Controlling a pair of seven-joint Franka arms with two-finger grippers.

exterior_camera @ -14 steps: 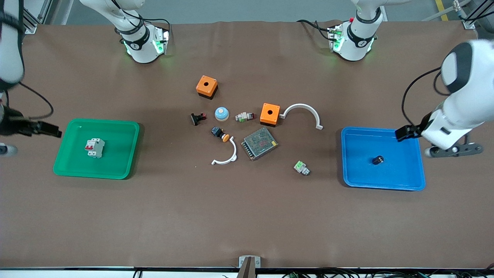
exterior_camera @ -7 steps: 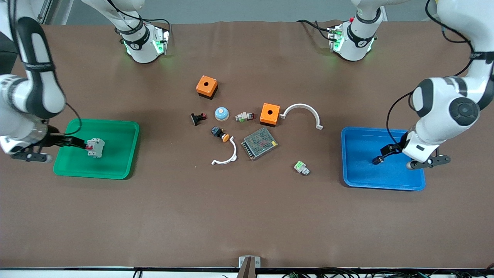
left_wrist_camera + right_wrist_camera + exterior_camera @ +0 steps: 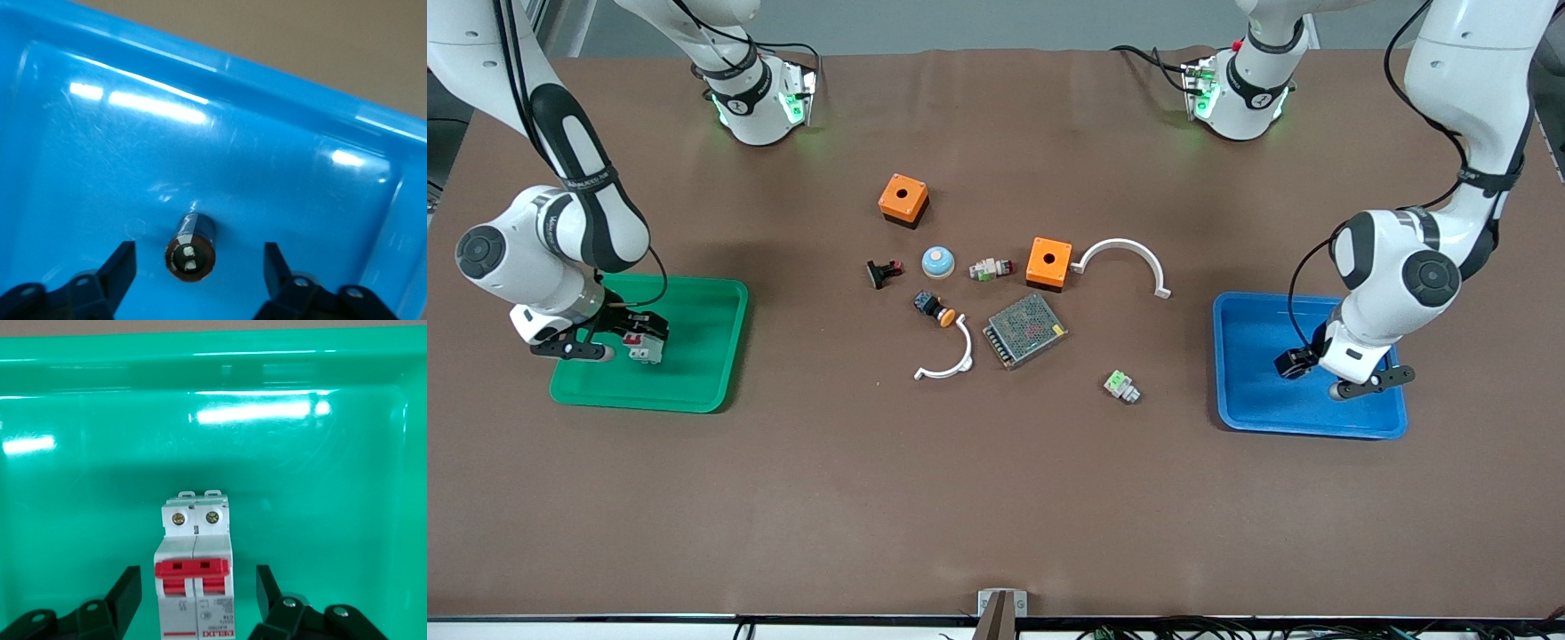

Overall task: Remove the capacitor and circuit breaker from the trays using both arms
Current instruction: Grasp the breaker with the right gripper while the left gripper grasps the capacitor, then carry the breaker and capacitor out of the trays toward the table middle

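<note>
Each part is kept alone in its own tray, so that it can be straddled by one gripper with nothing crowding the jaws. In the green tray [image 3: 694, 373] at the right arm's end of the table, the circuit breaker [image 3: 193, 577] is laid flat with its red levers facing up. It lies between the spread fingers [image 3: 127, 593] of the right gripper [image 3: 633, 333], with a gap visible on each side, so nothing is gripped yet. In the blue tray [image 3: 1254, 409] at the left arm's end, the capacitor [image 3: 191, 248] is standing upright on its end between the parted fingers [image 3: 120, 267] of the left gripper [image 3: 1291, 363], apart from both. Both arms are bent at the elbow and angled down steeply, with the wrists brought low over the tray floors.
</note>
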